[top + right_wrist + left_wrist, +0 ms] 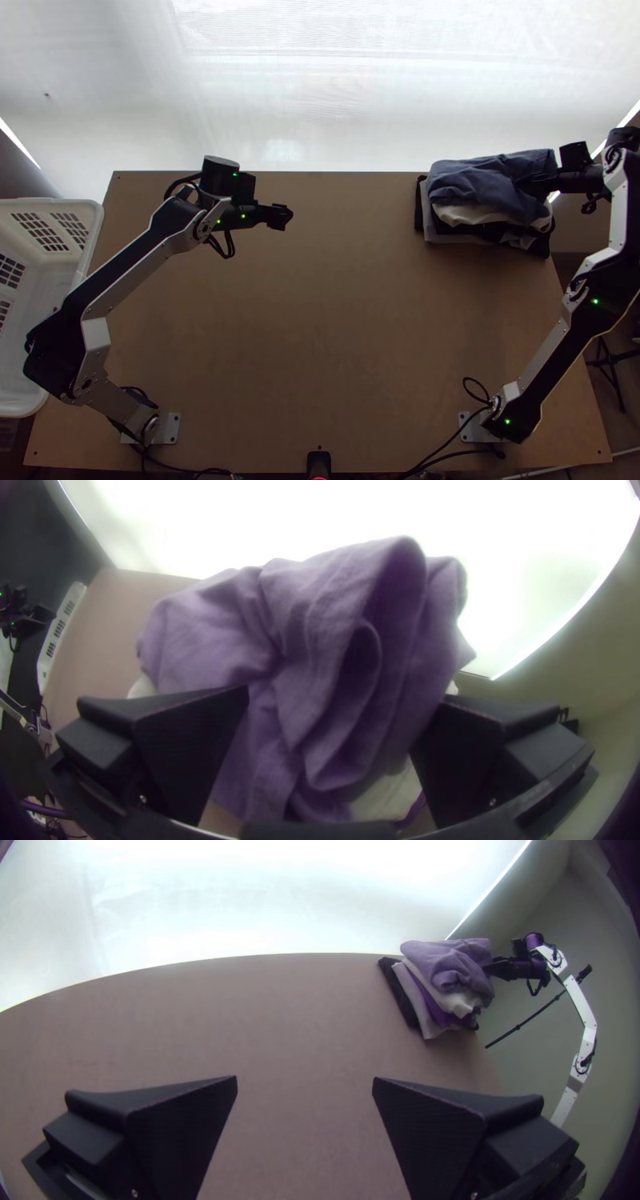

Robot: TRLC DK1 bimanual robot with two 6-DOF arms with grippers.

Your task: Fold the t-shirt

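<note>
Both grippers spread wide, right one at garment pile

Right gripper (534,183): fingers well apart, at the blue-grey garment (472,180), bunched cloth showing between them; can't tell if they touch it. Garment lies rumpled and folded over itself on top of the folded cloth stack (433,227), far right corner of table (320,320). Can't tell if it's the t-shirt. Left gripper (287,216): over the table's far left part, fingers wide apart, bare tabletop between them.
</note>
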